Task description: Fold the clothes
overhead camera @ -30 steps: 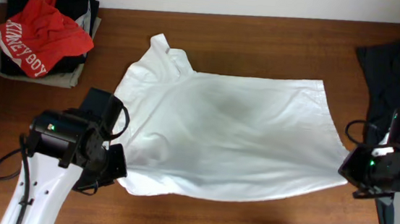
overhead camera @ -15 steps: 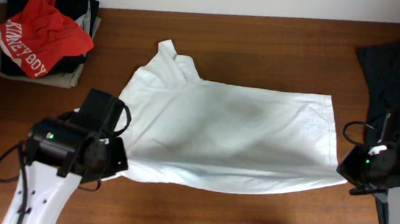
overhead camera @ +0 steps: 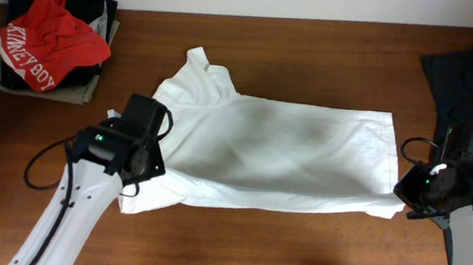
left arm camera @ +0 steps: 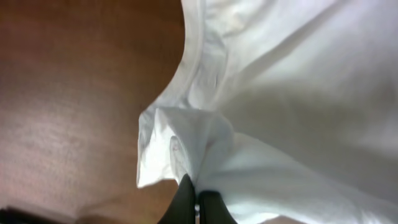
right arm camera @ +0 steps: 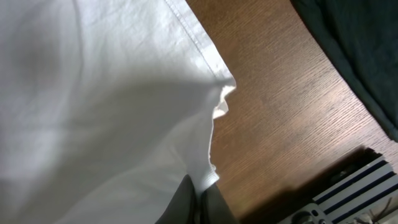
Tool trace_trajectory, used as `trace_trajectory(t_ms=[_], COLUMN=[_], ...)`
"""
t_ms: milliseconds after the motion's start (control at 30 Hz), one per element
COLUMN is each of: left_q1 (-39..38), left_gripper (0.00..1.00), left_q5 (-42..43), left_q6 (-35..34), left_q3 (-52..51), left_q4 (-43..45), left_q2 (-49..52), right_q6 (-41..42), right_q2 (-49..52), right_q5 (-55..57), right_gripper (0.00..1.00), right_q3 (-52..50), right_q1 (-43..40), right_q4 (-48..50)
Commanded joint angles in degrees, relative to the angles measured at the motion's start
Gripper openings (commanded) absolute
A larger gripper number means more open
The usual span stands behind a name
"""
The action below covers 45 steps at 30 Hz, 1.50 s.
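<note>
A white shirt lies spread across the middle of the wooden table, its near half lifted and folding toward the far side. My left gripper is shut on the shirt's near left corner, the fabric bunched between the black fingers. My right gripper is shut on the shirt's near right corner, pinched between its fingers. Both corners are held above the table.
A pile of clothes with a red printed garment on top sits at the far left. A dark garment lies at the far right, also in the right wrist view. The table top runs on past the bottom of the overhead view.
Both grippers moved inward and toward the far side with the shirt's near edge. The near half of the shirt has drawn up and narrowed. The left arm shifted right.
</note>
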Motion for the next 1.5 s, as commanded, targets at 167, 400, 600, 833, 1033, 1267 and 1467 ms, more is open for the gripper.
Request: trace_trajectory(t_ms=[167, 400, 600, 833, 1033, 1267, 1467], left_q1=[-0.11, -0.11, -0.11, -0.11, -0.13, -0.11, -0.02], left_gripper=[0.01, 0.01, 0.01, 0.01, 0.72, 0.93, 0.99], left_q5=[-5.38, -7.15, -7.87, -7.89, -7.87, -7.89, -7.87], left_q6=[0.50, 0.48, 0.48, 0.48, 0.50, 3.61, 7.19], left_q3=[-0.22, -0.22, -0.22, -0.22, -0.22, 0.20, 6.05], left_q4=[8.72, 11.54, 15.78, 18.47, 20.79, 24.59, 20.83], left_q2=[6.54, 12.33, 15.30, 15.63, 15.65, 15.63, 15.21], right_q6=[3.78, 7.58, 7.96, 9.68, 9.64, 9.33, 5.35], right_q2=[0.68, 0.98, 1.25, 5.62, 10.84, 12.68, 12.68], right_q5=[1.84, 5.07, 6.43, 5.79, 5.77, 2.73, 2.78], right_gripper=[0.04, 0.04, 0.04, 0.05, 0.45, 0.98, 0.99], right_q3=[-8.07, -12.94, -13.27, -13.38, -13.38, -12.79, -9.49], right_q1=[-0.37, -0.37, -0.37, -0.35, -0.35, -0.37, -0.37], right_q4=[5.64, 8.96, 12.76, 15.63, 18.93, 19.43, 17.70])
